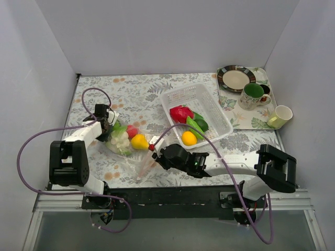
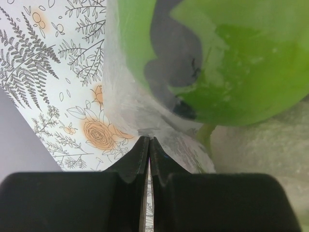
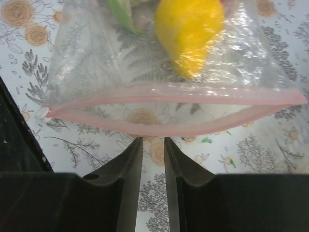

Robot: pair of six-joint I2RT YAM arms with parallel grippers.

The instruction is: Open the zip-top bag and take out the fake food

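Note:
The zip-top bag (image 1: 133,155) lies at left centre with its pink zip strip (image 1: 145,163) facing my right arm. Inside are a yellow lemon (image 1: 138,141), a red piece (image 1: 132,130), a whitish piece (image 1: 122,141) and a green piece (image 1: 119,127). My left gripper (image 1: 108,125) is shut on the bag's far closed end (image 2: 130,96); its tips (image 2: 148,139) pinch the film beside the green toy (image 2: 241,58). My right gripper (image 1: 156,148) is slightly open and empty. In the right wrist view its tips (image 3: 153,140) sit just short of the gaping zip mouth (image 3: 169,129), with the lemon (image 3: 190,29) behind.
A white perforated basket (image 1: 214,107) right of the bag holds red, green and orange toy foods. A tray (image 1: 246,121) at the back right carries a plate (image 1: 235,78), a green mug (image 1: 253,95) and a cream cup (image 1: 280,116). White walls enclose three sides.

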